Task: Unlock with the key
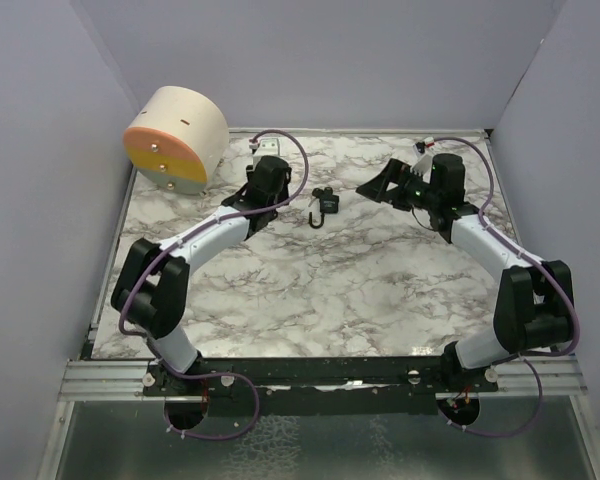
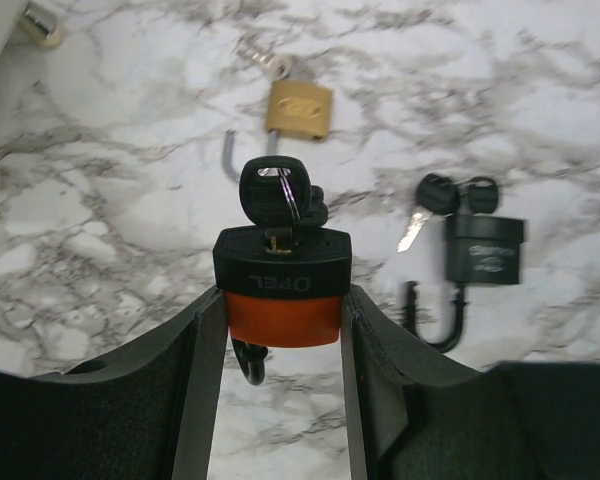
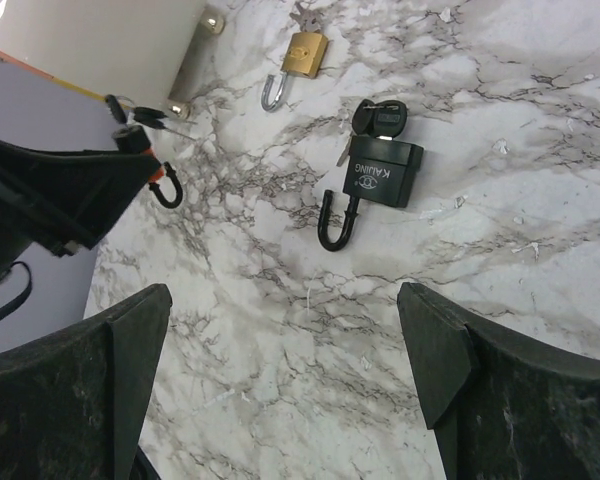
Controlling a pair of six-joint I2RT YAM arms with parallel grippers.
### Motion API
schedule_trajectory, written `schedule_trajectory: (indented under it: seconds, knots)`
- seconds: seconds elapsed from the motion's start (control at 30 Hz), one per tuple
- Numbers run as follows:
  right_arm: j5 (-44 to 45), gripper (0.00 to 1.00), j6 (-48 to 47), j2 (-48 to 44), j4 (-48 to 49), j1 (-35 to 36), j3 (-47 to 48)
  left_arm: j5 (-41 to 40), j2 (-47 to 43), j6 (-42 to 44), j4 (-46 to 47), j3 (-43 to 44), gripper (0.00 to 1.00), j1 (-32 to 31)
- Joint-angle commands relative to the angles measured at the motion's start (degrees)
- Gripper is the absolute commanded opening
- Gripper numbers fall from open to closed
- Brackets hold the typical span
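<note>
Marble-look surface [image 3: 280, 330], smooth and faintly glossy.
Brass padlock [image 2: 300, 108] is shiny metal; black padlock [image 2: 485, 252] matt; orange padlock [image 2: 283, 305] plastic-coated.

Counter [image 1: 320, 290]: white marble, grey-brown veining. Orange padlock [image 2: 282, 290]: black cap, black key [image 2: 270, 190]. Brass padlock [image 2: 300, 108], at its 12 o'clock: yellow-gold. Black padlock [image 2: 485, 250], at 3 o'clock: black throughout. Drum [image 1: 180, 135]: cream, orange-and-yellow face

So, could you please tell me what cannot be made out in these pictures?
Left wrist: the shackle of the orange-and-black padlock is mostly hidden behind its body and the left gripper.
Top: that padlock is covered by the left gripper; the small brass padlock is not discernible.
Both wrists: the brass padlock's keys are blurred or too small to count.
</note>
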Motion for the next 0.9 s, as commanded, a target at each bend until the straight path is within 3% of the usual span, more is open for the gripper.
schedule_trajectory:
  seconds: [0.0, 0.43, 0.87]
  knots:
    - [0.77, 0.97, -1.13, -1.91, -0.83, -0.17, 0.36, -4.16, 6.03, 3.68, -9.43, 2.25, 0.0, 1.92]
    - [0.88, 0.97, -1.54, -3.5, -0.9, -0.16, -1.16, 2.69, 13.79, 1.26, -7.94, 3.59, 0.0, 2.3]
    - [0.4, 0.98, -1.48, -5.28, -1.0, -0.16, -2.58, 8.89, 22.78, -1.04, -7.19, 11.89, 0.0, 2.3]
